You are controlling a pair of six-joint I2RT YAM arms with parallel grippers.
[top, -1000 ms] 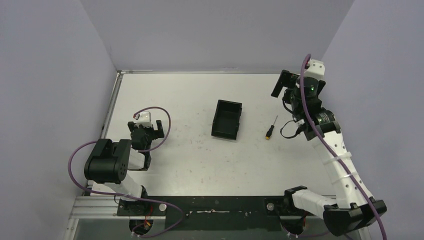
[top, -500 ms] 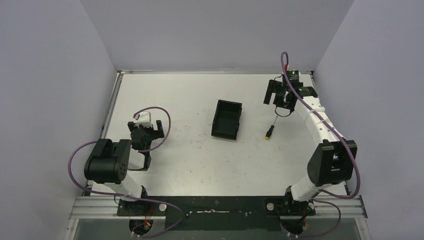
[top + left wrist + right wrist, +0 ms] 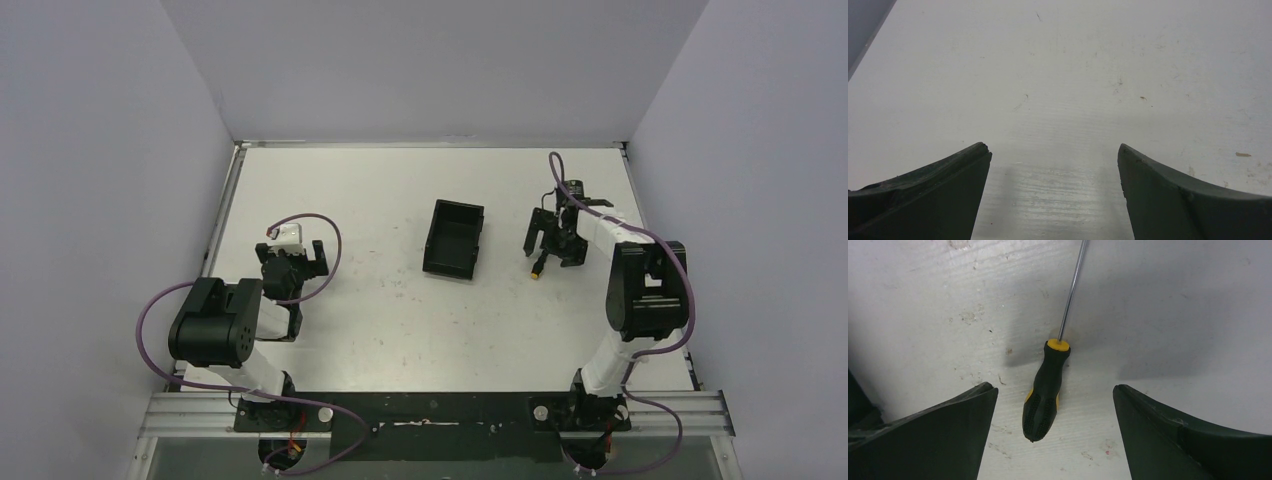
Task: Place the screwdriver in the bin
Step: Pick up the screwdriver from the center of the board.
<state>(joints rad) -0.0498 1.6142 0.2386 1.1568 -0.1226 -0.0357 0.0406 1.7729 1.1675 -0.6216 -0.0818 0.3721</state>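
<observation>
The screwdriver [image 3: 1045, 387] lies flat on the white table, black and yellow handle nearest me, thin shaft pointing away. In the top view the screwdriver [image 3: 541, 266] lies right of the black bin [image 3: 454, 239], which stands open and apart from it. My right gripper [image 3: 550, 240] is open and low over the screwdriver. In the right wrist view the right gripper [image 3: 1055, 390] has one finger on each side of the handle, not touching it. My left gripper [image 3: 300, 262] is open and empty at the left, its fingers [image 3: 948, 190] just above bare table.
Grey walls close the table on the left, back and right. A metal rail [image 3: 225, 215] runs along the left edge. The right arm's elbow [image 3: 650, 290] stands near the right wall.
The right arm has swung down and toward me from high at the back right. Its open gripper now sits low over the screwdriver. The left arm, bin and screwdriver have not moved.
</observation>
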